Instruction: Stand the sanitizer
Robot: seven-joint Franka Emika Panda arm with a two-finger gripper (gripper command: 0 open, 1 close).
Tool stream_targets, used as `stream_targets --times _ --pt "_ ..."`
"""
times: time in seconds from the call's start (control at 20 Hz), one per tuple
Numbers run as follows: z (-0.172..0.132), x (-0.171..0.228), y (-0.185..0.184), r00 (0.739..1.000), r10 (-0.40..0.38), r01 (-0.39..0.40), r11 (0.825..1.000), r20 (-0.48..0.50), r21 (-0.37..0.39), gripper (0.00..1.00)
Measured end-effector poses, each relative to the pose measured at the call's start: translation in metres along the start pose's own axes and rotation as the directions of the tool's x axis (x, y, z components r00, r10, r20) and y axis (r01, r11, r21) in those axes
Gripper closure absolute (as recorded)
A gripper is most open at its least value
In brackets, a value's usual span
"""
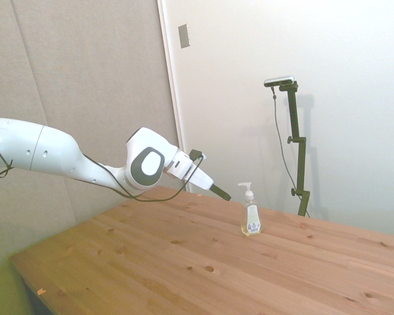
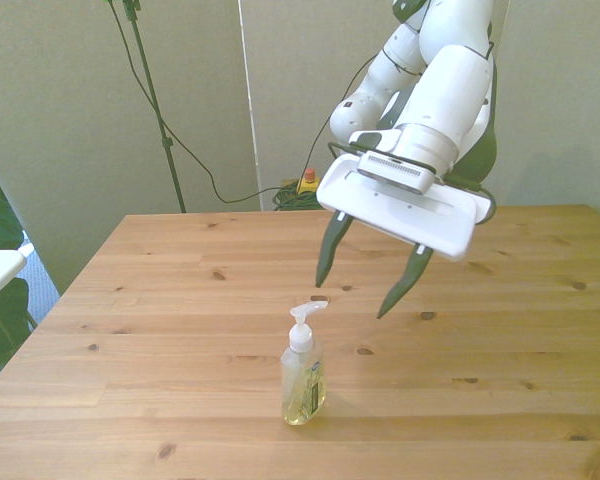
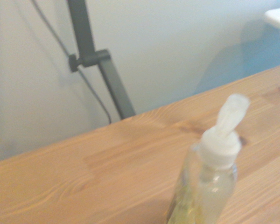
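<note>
Front view: small clear plastic pump bottle of pale yellow sanitizer [image 2: 303,380], white nozzle on top, upright on the wooden table [image 2: 160,300] toward its near edge. White arm's two-finger gripper [image 2: 365,287] above and just behind, dark fingers [image 2: 329,255] spread apart, holding nothing, clear of the bottle.

the sanitizer [image 2: 303,382], clear with pale yellow liquid, stands upright.

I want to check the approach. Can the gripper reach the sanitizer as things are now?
Probably yes. The sanitizer stands upright on the bare table, with nothing beside it. The gripper is open, above and just behind it, and nothing lies between them.
</note>
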State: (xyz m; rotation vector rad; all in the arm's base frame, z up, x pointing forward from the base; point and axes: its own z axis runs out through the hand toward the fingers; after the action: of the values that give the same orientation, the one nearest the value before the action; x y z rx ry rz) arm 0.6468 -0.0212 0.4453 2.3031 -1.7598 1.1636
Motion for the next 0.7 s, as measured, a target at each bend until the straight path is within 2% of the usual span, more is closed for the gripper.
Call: stream_targets --times 0.15,0.3,0.45,0.6,0.7 --pt "-0.014 -0.013 0.002 0.993 -0.080 0.082 0.997 0.088 -0.013 0.00" --pt "-0.031 -0.031 0.004 0.971 -0.158 0.162 0.987 0.182 -0.010 0.00" --pt "-0.045 -0.057 0.007 0.930 -0.240 0.249 0.969 0.279 0.006 0.00" --pt "-0.053 -0.078 0.014 0.875 -0.321 0.333 0.942 0.364 0.030 0.00" --pt "-0.054 -0.084 0.018 0.854 -0.345 0.360 0.932 0.390 0.037 0.00"
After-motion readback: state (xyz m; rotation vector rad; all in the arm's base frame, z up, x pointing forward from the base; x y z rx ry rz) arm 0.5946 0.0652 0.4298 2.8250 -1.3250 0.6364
